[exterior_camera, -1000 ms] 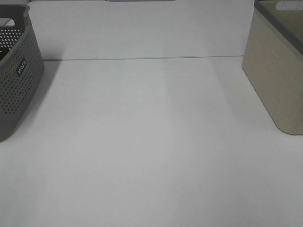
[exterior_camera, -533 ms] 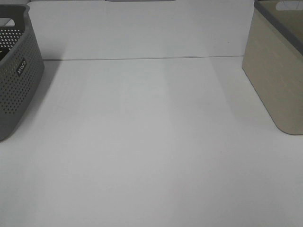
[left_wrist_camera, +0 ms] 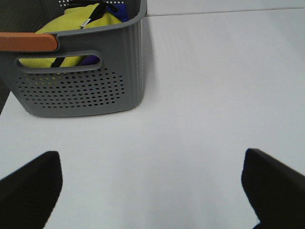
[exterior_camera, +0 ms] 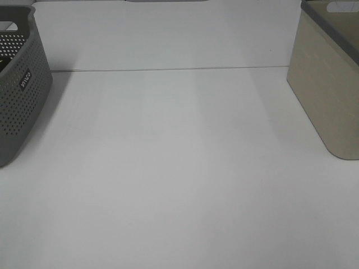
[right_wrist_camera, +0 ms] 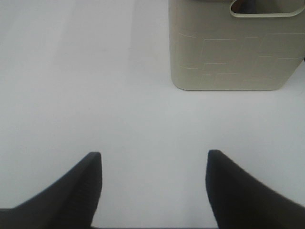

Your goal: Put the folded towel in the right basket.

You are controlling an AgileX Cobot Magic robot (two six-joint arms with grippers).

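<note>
Nothing moved | beige basket (exterior_camera: 331, 78) (right) | both end effectors spread

The white table (exterior_camera: 179, 179) carries two baskets. A grey perforated basket (exterior_camera: 19, 89) stands at the left edge, holding yellow and blue cloth (left_wrist_camera: 71, 21) as the left wrist view shows. A beige basket (exterior_camera: 328, 84) with a grey rim stands at the right edge, well apart from the grey one. A thin seam (exterior_camera: 168, 70) crosses the table's far part.
</note>
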